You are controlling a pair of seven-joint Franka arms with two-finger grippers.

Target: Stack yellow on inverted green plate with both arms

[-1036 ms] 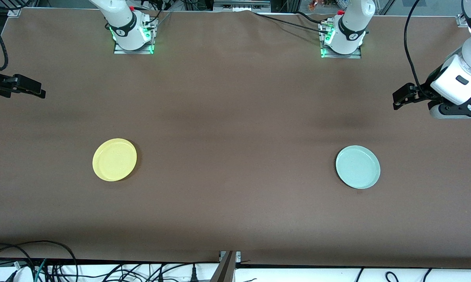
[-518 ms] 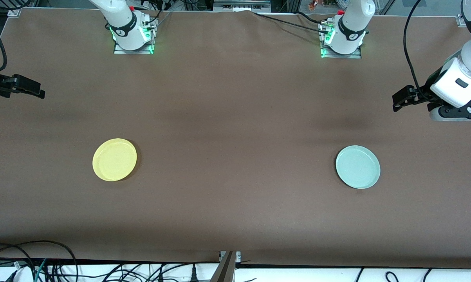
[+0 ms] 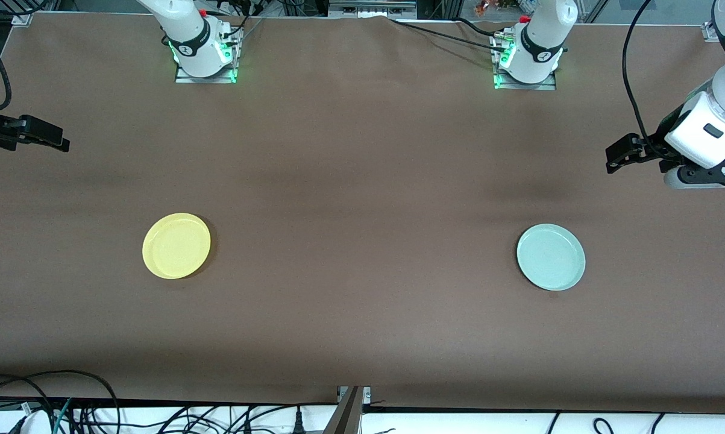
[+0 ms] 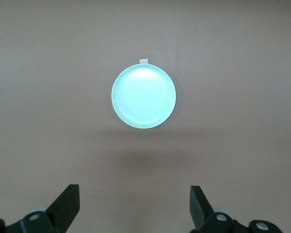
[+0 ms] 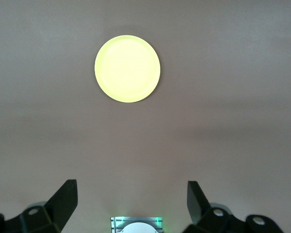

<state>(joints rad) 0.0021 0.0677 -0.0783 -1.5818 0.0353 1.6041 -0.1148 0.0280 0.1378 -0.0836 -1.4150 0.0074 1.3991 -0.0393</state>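
My left gripper (image 4: pixel 134 206) stands with its fingers spread wide and nothing between them, hanging in the air over the bare brown table (image 3: pixel 362 199) at the left arm's end. My right gripper (image 5: pixel 132 204) is just as wide, also empty, up over the table at the right arm's end. Neither touches anything.

The green plate (image 3: pixel 551 257) lies flat on the table toward the left arm's end, rim up and hollow facing the ceiling, not inverted. In the front view it sits at about seven o'clock from my left gripper, well apart from it. A small pale tab shows at its edge in the left wrist view.

The yellow plate (image 3: pixel 176 245) lies flat toward the right arm's end, also rim up, at about five o'clock from my right gripper in the front view and well apart from it. Both plates are round, so they have no long axis and point no particular way. They lie well apart from each other, about equally near the front camera.
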